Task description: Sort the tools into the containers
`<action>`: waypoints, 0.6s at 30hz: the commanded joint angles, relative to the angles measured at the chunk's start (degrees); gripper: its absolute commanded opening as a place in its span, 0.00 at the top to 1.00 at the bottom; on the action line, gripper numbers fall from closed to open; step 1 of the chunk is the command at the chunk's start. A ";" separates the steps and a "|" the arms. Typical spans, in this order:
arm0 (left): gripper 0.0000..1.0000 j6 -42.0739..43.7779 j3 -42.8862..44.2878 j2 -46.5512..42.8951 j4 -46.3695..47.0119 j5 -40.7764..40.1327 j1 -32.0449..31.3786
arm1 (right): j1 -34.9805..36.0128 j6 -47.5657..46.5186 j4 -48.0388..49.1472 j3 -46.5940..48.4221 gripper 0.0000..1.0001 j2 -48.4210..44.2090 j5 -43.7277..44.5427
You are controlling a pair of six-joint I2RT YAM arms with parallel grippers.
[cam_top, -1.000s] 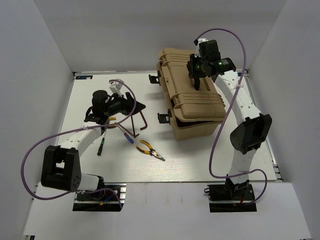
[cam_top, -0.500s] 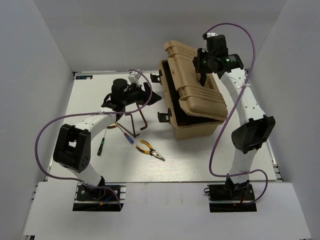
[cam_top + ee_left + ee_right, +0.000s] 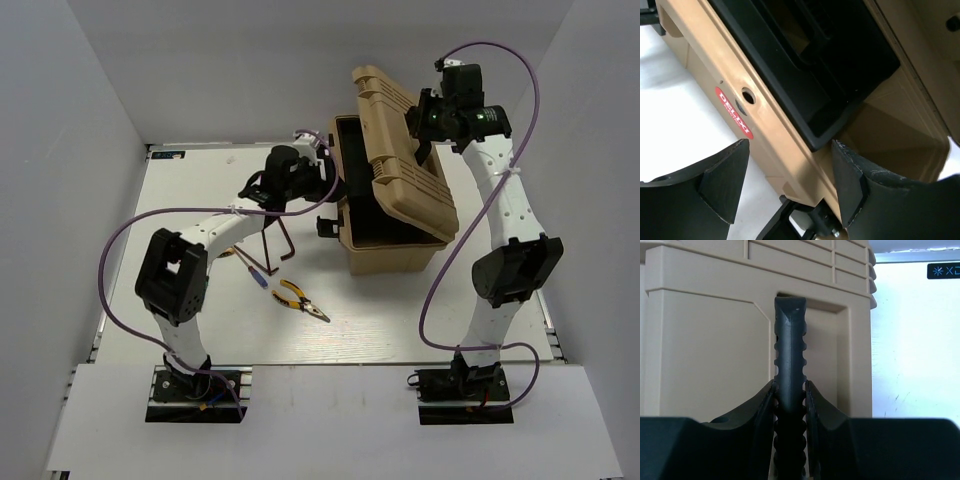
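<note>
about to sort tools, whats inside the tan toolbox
A black tray sits in the toolbox, no tools visible. The half-raised lid covers part of it, and whatever lies under the tray.

pliers (image 3: 301, 301): yellow-black handles, flat, front-left of toolbox (image 3: 390, 258) | toolbox: tan, lid half-raised

Tilted lid (image 3: 388, 112) over toolbox (image 3: 392, 258) opening

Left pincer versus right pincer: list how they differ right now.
The left pincer stands open and empty; the right pincer is shut on the lid's dark ribbed handle. The left pincer sits low beside the tan toolbox; the right pincer is up at the raised lid. Both are at the same toolbox, and neither holds a tool.
</note>
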 commanded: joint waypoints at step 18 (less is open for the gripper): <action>0.50 12.44 15.05 7.52 -22.40 -24.16 -8.21 | -10.39 7.50 16.42 -4.18 1.00 -11.08 -12.69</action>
